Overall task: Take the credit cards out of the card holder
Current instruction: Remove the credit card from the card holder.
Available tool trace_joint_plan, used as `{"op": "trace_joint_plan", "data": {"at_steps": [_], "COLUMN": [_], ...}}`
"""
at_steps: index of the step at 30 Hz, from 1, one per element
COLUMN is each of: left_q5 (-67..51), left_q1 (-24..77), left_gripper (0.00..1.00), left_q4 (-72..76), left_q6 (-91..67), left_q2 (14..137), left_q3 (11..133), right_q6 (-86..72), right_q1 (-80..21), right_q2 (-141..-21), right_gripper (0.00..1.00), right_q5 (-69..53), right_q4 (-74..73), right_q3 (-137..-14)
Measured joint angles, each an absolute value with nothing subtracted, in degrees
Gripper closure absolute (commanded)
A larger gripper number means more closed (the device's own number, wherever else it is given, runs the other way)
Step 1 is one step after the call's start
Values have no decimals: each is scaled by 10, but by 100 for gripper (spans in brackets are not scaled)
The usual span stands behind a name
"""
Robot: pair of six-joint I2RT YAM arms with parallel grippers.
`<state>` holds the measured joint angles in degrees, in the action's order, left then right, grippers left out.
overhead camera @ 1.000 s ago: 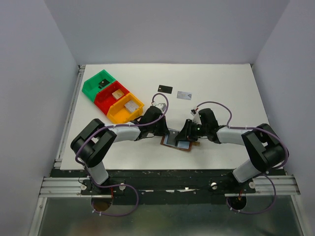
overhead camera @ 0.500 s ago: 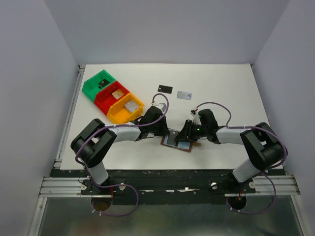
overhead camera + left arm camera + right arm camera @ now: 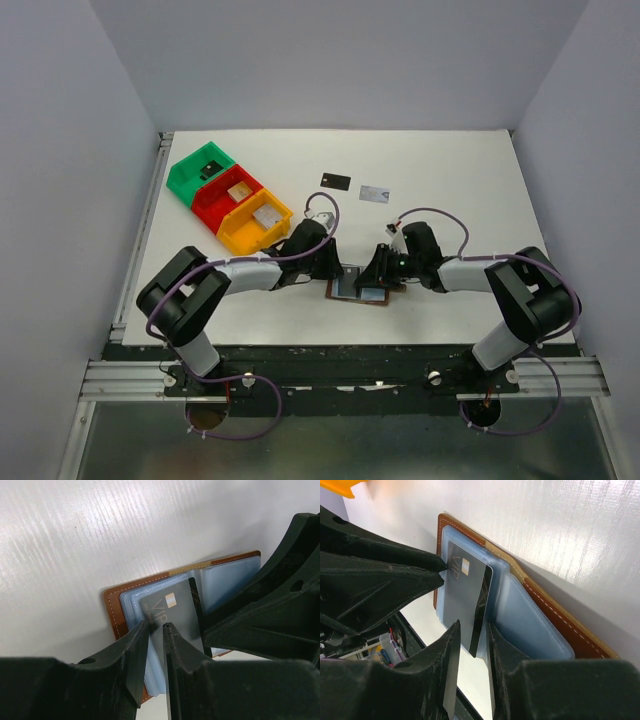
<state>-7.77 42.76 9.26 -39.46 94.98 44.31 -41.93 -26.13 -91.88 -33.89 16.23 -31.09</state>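
**A:** Lay it out for me, biggest things first.

**B:** White table [image 3: 470, 200]. The row of plastic bins [image 3: 207, 208] sits well off to the far left of the card holder [image 3: 112, 605], out of play. Both arms crowd over the holder, with the left gripper [image 3: 156, 626] at its left side and the right gripper [image 3: 472, 625] at its right.

**A:** And the holder itself?

**B:** It lies open on the table with the grey-blue pockets up. A dark VIP card [image 3: 172, 615] rests tilted across those pockets. I can't tell how much of it a pocket hides. Beyond the holder's far side, well apart from it, lie a black card [image 3: 336, 180] and a silver card [image 3: 374, 193].

**A:** The claws?

**B:** The left one is slightly parted, with its tips at one corner of the VIP card, and it pinches nothing I can see. The right one straddles the opposite corner. I cannot tell whether it is biting yet.

**A:** What could go wrong?

**B:** A corner grip on a thin, slick card is weak, I'd judge. If the right pulls at a slant, the card may pivot or slip free. With the left released, nothing seems to pin the holder, so it could drag along with the card. The two claws are also very close together, and any sideways move risks a bump.
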Motion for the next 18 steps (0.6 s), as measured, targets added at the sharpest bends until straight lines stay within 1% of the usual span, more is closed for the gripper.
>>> {"op": "trace_joint_plan", "data": {"at_steps": [3,14,18], "left_q5": [-73,-63,-58], "left_q1": [428,428,429], "left_gripper": [64,51,49], "left_q4": [89,82,77], "left_q6": [-395,-399,-401], "left_q2": [944,925,914], "left_q3": [439,426,420], "right_q6": [-419,-420,-420], "right_q1": [-261,-261,-261], "right_q2": [-921,-924,-927], "right_gripper": [65,65,64], "right_q5": [-340,-355,-358], "right_q4": [166,193,197], "right_q3": [-311,-308,-307]}}
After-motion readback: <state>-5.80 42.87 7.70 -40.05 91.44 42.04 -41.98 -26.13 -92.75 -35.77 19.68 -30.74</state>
